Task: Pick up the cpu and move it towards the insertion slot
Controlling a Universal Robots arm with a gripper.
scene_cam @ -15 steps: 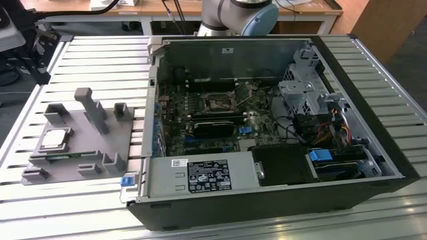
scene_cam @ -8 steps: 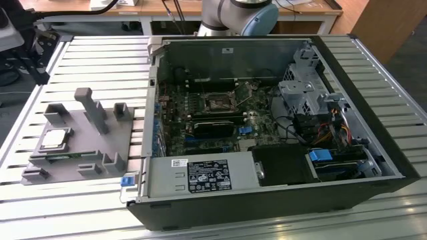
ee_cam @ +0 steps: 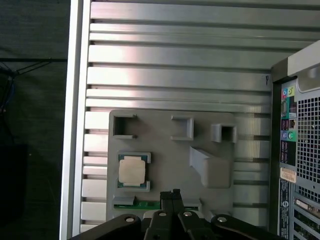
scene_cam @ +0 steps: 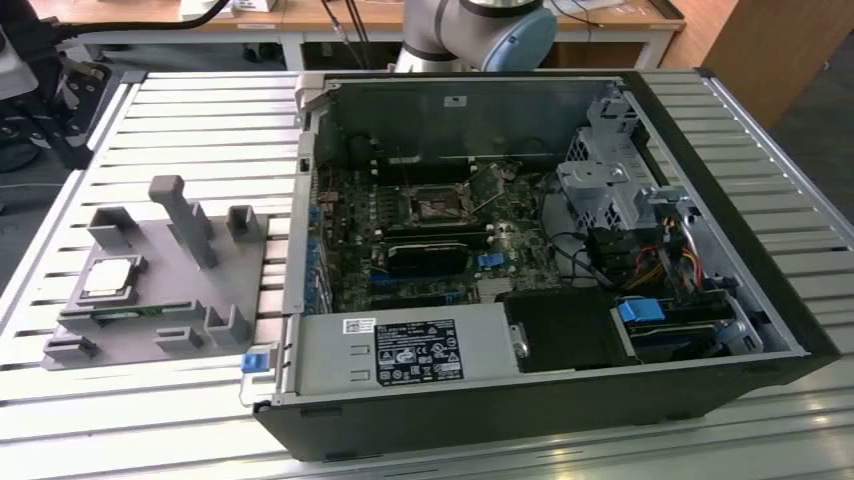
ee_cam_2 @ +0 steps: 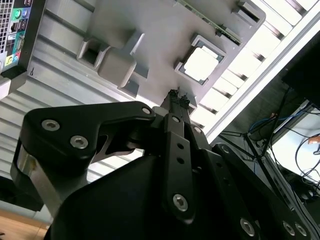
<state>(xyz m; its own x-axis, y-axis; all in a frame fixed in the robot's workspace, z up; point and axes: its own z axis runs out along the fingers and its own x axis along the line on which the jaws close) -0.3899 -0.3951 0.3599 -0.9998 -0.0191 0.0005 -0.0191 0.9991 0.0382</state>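
Seated in fixture recess against sliding: cpu — gripper over fixture near it, pressed together, holding nothing.

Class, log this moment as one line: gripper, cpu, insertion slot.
gripper: shut, empty, apart from cpu | cpu: lying in grey fixture recess | insertion slot: inside open computer case

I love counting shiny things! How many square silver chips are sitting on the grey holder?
1. The chip lies in a square recess of the grey holder, beside the computer.
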